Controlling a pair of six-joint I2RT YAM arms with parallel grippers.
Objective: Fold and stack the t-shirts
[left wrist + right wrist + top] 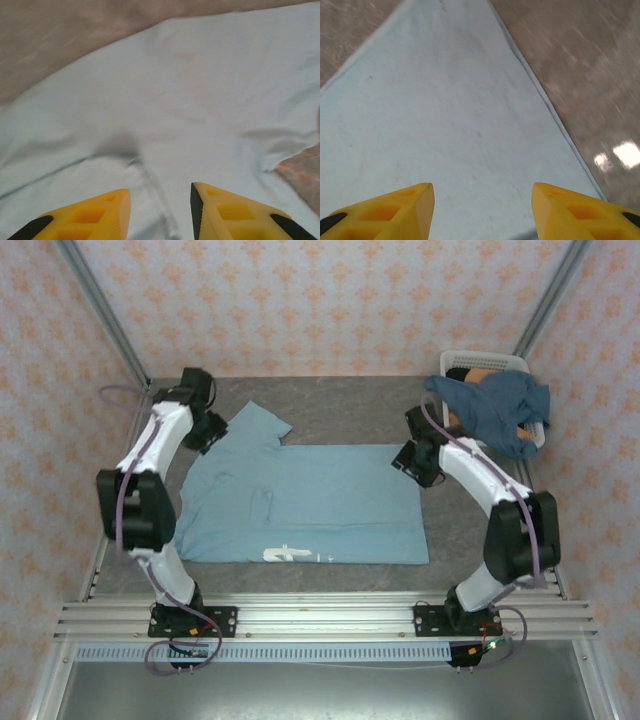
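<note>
One light blue t-shirt (310, 505) lies flat mid-frame on the table (350, 405), spread so its edges can be reached. The left end effector (208, 430) hovers by the sleeve at upper left, fingers apart and empty. The right end effector (415, 462) sits at the shirt's right edge, jaws spread, likely placed for a corner pinch. The darker t-shirt (495, 410) drapes over the basket (485, 358) at upper right.

Peach floral-patterned walls (330, 300) around a grey speckled tabletop (350, 410), aluminium rail (320, 615) along its near edge.
</note>
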